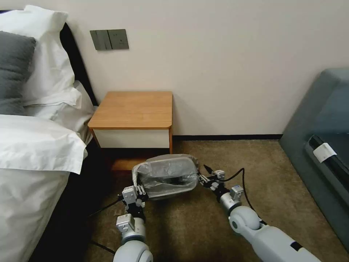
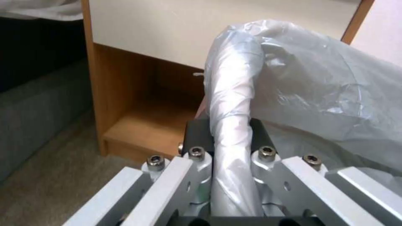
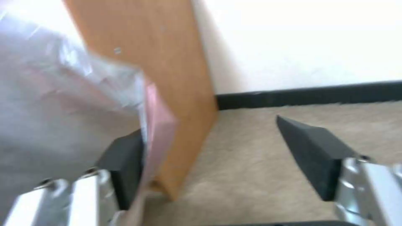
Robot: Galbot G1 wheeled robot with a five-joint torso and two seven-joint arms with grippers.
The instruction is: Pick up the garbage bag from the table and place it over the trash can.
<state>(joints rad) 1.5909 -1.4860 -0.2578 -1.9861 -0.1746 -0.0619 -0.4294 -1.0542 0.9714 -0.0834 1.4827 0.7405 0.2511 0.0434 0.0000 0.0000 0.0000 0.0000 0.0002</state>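
Bag (image 1: 165, 174) draped over can (image 1: 136, 175) — left gripper (image 2: 229, 138) clamped on bagged rim. Right gripper (image 3: 218, 163) spread wide, bag edge touching one finger (image 3: 125, 163).

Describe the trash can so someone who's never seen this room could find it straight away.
Look at the wooden nightstand against the wall beside the bed. On the carpet just in front of it sits the trash can, between the robot's two hands. It's the one thing wrapped in a crinkly grey plastic bag.

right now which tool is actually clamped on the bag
The left tool: its pads pinch the bag-wrapped rim of the trash can. The right tool gapes open.
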